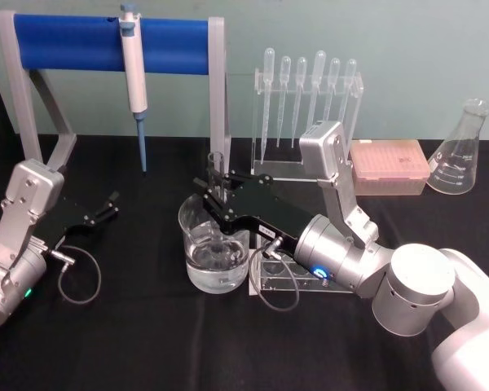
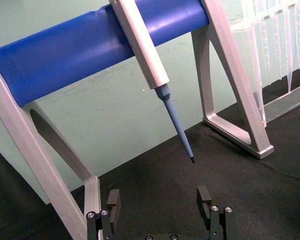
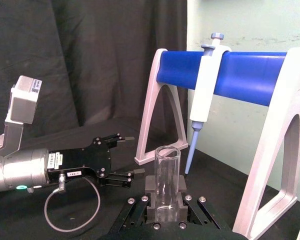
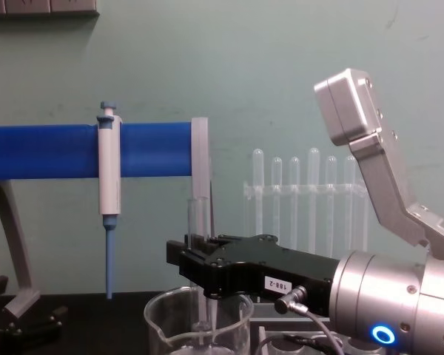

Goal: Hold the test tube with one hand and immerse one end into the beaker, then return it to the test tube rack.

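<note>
The test tube (image 1: pixel 216 167) stands upright, pinched in my right gripper (image 1: pixel 216 198), which is shut on it. Its lower end reaches down inside the beaker (image 1: pixel 215 259), a wide clear glass vessel holding clear liquid. From the chest, the test tube (image 4: pixel 198 218) drops past the right gripper (image 4: pixel 198 255) below the rim of the beaker (image 4: pixel 166 325). In the right wrist view the test tube (image 3: pixel 167 165) rises between the gripper's black fingers (image 3: pixel 151 186). My left gripper (image 1: pixel 106 208) rests low on the table at the left, open and empty, also seen as the left gripper (image 2: pixel 159 200).
A blue-bar stand (image 1: pixel 106 45) behind the beaker carries a hanging pipettor (image 1: pixel 134 77). A clear rack of pipettes (image 1: pixel 310 98), a pink tip box (image 1: pixel 389 167) and a conical flask (image 1: pixel 460 151) line the back right. A clear acrylic holder (image 1: pixel 287 281) lies under my right wrist.
</note>
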You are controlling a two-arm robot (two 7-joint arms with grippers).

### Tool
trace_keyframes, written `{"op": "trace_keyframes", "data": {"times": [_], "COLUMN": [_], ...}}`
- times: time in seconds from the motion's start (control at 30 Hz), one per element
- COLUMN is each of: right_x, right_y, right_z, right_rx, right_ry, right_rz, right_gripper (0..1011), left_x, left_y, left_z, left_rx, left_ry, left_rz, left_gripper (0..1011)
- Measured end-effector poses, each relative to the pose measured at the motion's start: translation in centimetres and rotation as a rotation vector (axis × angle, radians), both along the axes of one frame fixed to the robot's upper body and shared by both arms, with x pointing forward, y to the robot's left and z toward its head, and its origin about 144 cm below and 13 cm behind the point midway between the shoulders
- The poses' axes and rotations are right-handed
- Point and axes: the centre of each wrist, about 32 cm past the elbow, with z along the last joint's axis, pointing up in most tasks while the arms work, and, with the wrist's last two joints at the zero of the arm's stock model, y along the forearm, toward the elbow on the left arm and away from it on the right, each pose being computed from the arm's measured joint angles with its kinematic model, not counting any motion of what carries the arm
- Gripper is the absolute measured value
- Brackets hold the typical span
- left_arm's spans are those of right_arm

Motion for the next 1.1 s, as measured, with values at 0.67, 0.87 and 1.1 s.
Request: {"op": "trace_keyframes", "data": {"times": [0.67, 0.87, 1.1], "right_x": [0.00, 0.00, 0.00], "right_y": [0.00, 0.00, 0.00], "right_z": [0.00, 0.00, 0.00], "right_rx": [0.000, 0.000, 0.000], "right_ry": [0.000, 0.000, 0.000], "right_rz": [0.000, 0.000, 0.000], "right_gripper": [224, 224, 224], "left_x": [0.00, 0.00, 0.00], "left_y": [0.00, 0.00, 0.00], "left_z": [0.00, 0.00, 0.00], "left_rx": [0.000, 0.000, 0.000], "left_ry": [0.000, 0.000, 0.000], "left_rz": [0.000, 0.000, 0.000], "left_gripper": [1000, 1000, 1000]}}
